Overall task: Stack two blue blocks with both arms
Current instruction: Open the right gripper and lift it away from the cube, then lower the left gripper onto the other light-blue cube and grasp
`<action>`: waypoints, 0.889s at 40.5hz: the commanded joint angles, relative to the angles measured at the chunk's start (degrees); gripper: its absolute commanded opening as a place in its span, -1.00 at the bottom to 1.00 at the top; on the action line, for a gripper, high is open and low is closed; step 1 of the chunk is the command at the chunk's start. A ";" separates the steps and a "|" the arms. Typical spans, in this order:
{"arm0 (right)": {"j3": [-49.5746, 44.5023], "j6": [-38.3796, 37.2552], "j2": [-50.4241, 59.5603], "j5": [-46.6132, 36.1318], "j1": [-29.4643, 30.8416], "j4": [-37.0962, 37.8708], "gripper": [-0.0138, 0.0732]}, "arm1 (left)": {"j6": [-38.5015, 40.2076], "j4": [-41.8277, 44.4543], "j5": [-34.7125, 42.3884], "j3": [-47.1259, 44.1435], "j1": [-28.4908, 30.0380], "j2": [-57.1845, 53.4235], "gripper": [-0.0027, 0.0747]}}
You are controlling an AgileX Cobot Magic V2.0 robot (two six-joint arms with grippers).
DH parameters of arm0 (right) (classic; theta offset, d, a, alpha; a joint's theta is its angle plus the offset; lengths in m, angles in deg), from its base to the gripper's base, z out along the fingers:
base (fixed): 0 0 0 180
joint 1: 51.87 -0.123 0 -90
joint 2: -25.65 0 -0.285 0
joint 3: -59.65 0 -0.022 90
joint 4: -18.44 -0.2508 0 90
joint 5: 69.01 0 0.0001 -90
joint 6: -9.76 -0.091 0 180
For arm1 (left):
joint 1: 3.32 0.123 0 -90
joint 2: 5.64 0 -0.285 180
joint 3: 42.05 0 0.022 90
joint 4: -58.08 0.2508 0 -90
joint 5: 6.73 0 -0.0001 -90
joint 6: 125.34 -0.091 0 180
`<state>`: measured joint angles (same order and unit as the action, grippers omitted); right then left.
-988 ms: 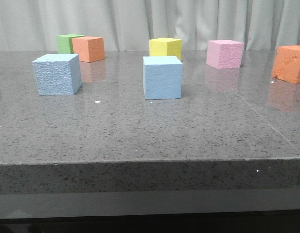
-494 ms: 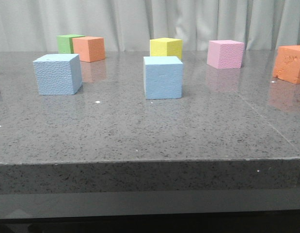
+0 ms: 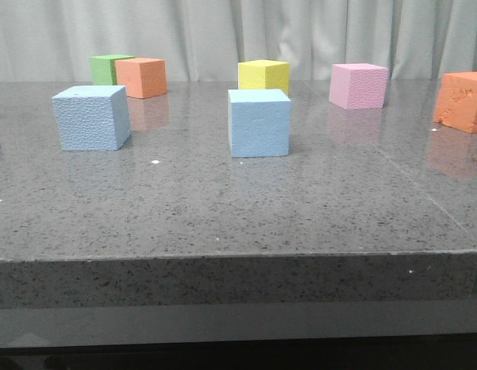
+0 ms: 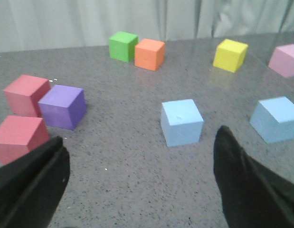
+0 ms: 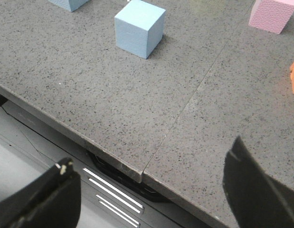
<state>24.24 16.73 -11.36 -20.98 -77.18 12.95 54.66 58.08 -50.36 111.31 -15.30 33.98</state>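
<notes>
- Nothing on the surface (image 3: 223, 216) has shifted since earlier frames.
- Two blue blocks, left (image 3: 92, 117) and centre (image 3: 259, 122), stand well apart, unstacked.
- Left claw (image 4: 137, 190) and right claw (image 5: 151, 199) gape open, empty, near the front edge.

Nothing in the front view has changed.
</notes>
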 commanded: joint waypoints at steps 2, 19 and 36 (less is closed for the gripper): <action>1.45 0.64 -0.16 -3.81 0.37 0.32 0.73 | -2.42 0.00 -0.65 5.38 -4.98 7.43 0.64; 1.45 0.64 -0.16 -3.81 0.37 0.32 0.73 | -2.42 2.15 1.02 12.89 -8.84 32.98 0.64; 1.45 0.64 -0.16 -3.76 0.37 0.32 0.73 | 7.73 2.17 0.41 28.45 -8.84 51.70 0.64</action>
<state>24.24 16.73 -11.36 -20.87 -77.18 12.95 58.66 60.03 -52.86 135.58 -23.69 84.37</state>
